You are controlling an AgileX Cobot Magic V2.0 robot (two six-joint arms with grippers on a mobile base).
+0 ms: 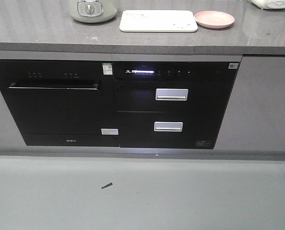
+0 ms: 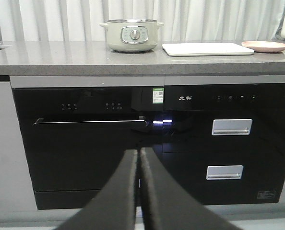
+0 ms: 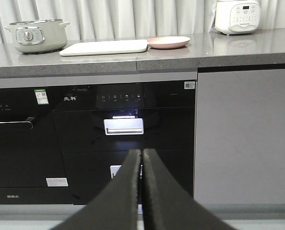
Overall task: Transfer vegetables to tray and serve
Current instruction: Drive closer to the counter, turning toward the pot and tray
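Evidently barely begun: the tray (image 1: 158,21) lies bare on the desk (image 1: 37,28) beside the pink plate (image 1: 214,19), no lettuce visible; left tool (image 2: 139,152) and right tool (image 3: 142,153) both pinched together, empty.

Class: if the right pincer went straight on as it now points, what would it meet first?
Probably the black cabinet front, just below its upper handle. Nothing shows between the right pincer and it, though depth is unclear.

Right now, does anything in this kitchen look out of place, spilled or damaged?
Only a small dark scrap on the grey floor, in front of the black built-in units. On the counter, the tray, the empty-looking pink plate and the pot sit square, nothing spilled.
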